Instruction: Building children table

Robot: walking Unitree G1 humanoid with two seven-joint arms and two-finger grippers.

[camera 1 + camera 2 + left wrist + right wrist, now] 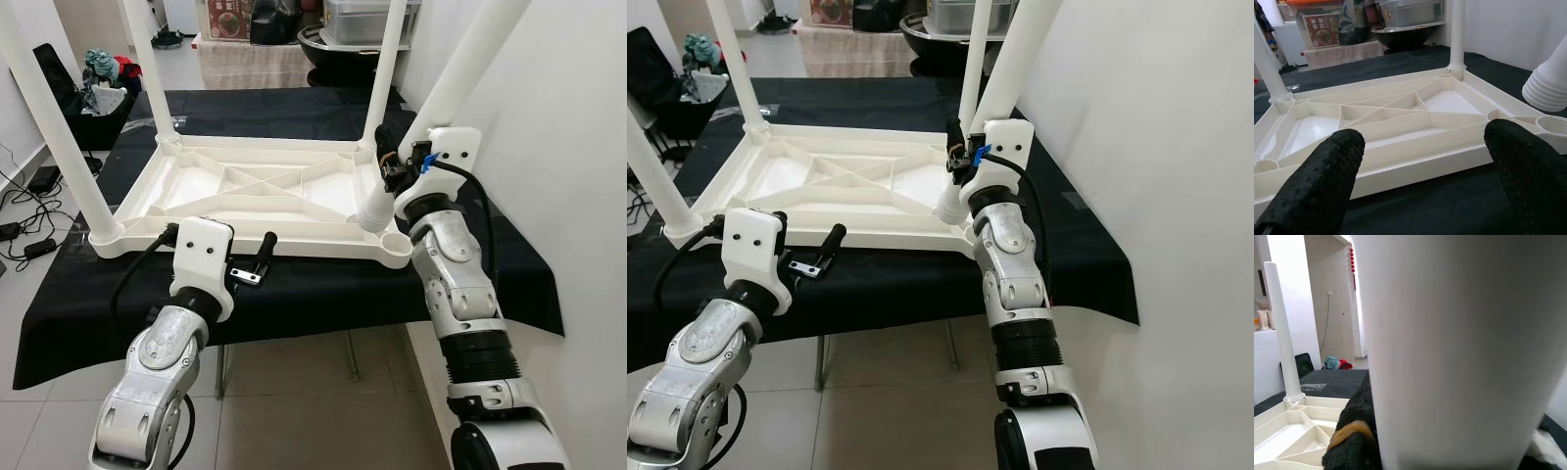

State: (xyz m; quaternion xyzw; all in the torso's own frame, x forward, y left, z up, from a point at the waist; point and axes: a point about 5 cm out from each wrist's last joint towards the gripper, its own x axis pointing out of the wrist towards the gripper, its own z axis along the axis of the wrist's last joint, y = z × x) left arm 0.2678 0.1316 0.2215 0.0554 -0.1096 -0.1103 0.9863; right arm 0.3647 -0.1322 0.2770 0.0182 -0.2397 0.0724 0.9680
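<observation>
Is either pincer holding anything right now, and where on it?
The right pincer grips the loose table leg near its lower end. The left pincer holds nothing.

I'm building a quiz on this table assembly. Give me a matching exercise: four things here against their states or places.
1. fourth leg
2. corner socket
3. left gripper
4. black cloth

a. open, facing the tabletop's near edge
b. still unfilled
c. held tilted by the right gripper
d. spread under the upturned tabletop

Pairs: 1-c, 2-b, 3-a, 4-d
</observation>
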